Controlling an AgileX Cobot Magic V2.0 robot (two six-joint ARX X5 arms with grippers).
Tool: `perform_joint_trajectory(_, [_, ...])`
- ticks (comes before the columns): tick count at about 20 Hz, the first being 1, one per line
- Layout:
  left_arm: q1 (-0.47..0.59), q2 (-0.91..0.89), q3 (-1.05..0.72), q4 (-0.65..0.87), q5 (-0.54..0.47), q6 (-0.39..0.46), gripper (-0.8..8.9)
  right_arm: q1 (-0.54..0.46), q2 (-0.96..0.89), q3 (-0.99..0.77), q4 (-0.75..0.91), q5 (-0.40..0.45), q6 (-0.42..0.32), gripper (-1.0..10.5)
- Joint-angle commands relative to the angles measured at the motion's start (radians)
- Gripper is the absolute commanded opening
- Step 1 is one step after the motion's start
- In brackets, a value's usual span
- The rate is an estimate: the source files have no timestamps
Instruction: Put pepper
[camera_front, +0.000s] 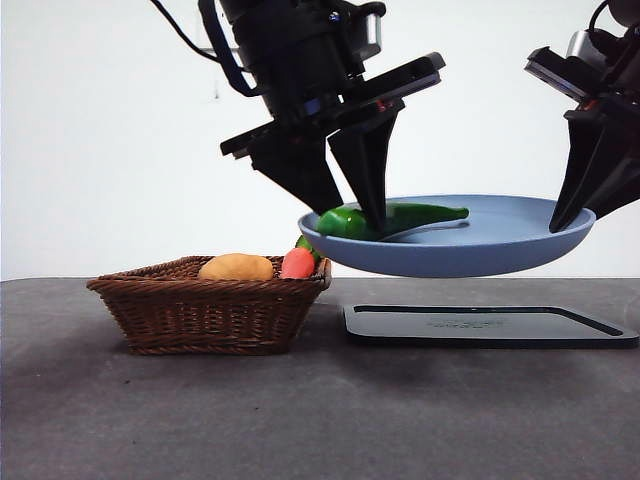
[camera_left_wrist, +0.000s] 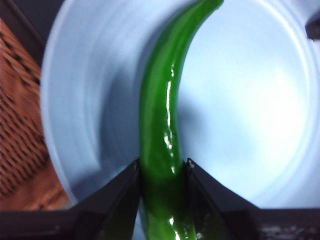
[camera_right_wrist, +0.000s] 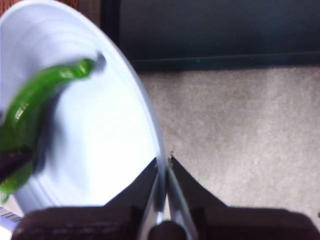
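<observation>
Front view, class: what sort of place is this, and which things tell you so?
Probably a robot test bench, not a kitchen: a bare white wall, a plain grey tabletop, and two black tools, the left gripping a glossy green pepper, the right holding a round blue plate aloft.

Black wedge-shaped claw (camera_front: 345, 205) jaws, dark cables, silver bracket

The pepper (camera_front: 395, 217) — long, glossy dark green, gently curved — lies across a raised blue plate (camera_front: 500, 250), its thick end clamped between black jaws.
</observation>
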Motion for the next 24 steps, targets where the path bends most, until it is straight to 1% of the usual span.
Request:
perform_joint_trajectory(1, [-0.012,0.016,0.016,0.042,-0.008,0.014,1.28,0.003,0.007,0.02,0.007,-0.057,0.011,0.1])
perform_joint_trajectory(2, [-0.012,0.016,0.016,0.045,-0.008,0.014,1.28,0.003,0.007,0.02,0.006,-0.076,0.011,0.1])
perform_joint_trajectory(5, [-0.017,0.016,0.016,0.032,-0.005,0.014,1.3,0.003,0.007,0.02,0.006,-0.076,0.011,0.1])
perform_joint_trajectory(6, [-0.017,0.016,0.016,0.032,-0.005,0.014,1.44,0.003,0.007,0.02,0.005,-0.075,0.011,0.1])
perform_joint_trajectory(9, [-0.017,0.014,0.016,0.029,-0.004,0.014,2.55,0.003,0.007,0.02,0.004,-0.075,0.01,0.1])
perform_joint_trajectory(10, [-0.017,0.011,0.016,0.026,-0.002,0.014,2.69,0.003,0.007,0.02,0.004,-0.075,0.01,0.1])
perform_joint_trajectory(14, [-0.016,-0.03,0.019,0.019,-0.002,0.015,2.74,0.002,0.007,0.02,0.004,-0.073,0.005,0.1])
perform_joint_trajectory(19, [-0.016,-0.16,0.029,-0.001,-0.003,0.036,2.74,-0.003,0.007,0.02,0.024,-0.067,0.007,0.1])
perform_joint_trajectory(21, [-0.016,-0.229,0.029,-0.016,-0.003,0.053,2.74,-0.022,0.007,0.02,0.059,-0.066,0.027,0.1])
perform_joint_trajectory(24, [-0.016,-0.34,0.029,-0.051,-0.004,0.057,2.73,-0.071,0.019,0.02,0.154,-0.064,0.085,0.1])
